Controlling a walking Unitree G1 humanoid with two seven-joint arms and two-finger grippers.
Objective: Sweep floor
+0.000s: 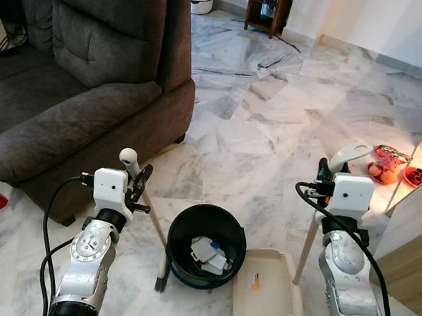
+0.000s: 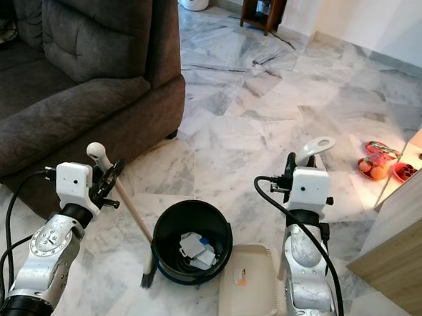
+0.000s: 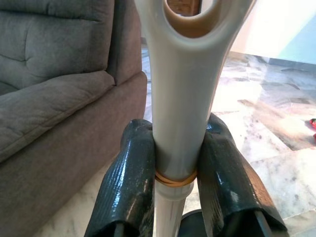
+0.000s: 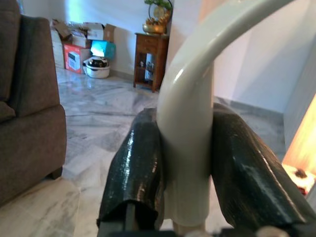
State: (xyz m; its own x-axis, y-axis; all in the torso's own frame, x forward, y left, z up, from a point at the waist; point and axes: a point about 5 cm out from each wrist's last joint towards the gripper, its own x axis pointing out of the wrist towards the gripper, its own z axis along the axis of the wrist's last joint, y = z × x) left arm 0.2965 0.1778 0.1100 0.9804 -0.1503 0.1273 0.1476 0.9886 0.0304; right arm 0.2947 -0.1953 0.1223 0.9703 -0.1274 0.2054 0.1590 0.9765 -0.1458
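My left gripper (image 1: 139,181) is shut on the cream handle of a small broom (image 1: 150,219); its dark bristles (image 1: 161,282) rest on the marble floor beside a black bucket (image 1: 206,245). The bucket holds scraps of white and blue paper (image 1: 209,254). My right gripper (image 1: 327,174) is shut on the upright handle (image 1: 350,155) of a cream dustpan (image 1: 266,286), which lies flat on the floor to the right of the bucket. In the left wrist view the black fingers (image 3: 129,187) clamp the broom handle (image 3: 180,98). In the right wrist view the fingers (image 4: 138,168) clamp the dustpan handle (image 4: 190,113).
A dark grey sofa (image 1: 80,78) stands at the left, close to the broom. A wooden cabinet edge (image 1: 414,228) rises at the right, with a plate of fruit (image 1: 386,169) on the floor. A wooden stand (image 1: 269,11) and boxes are far back.
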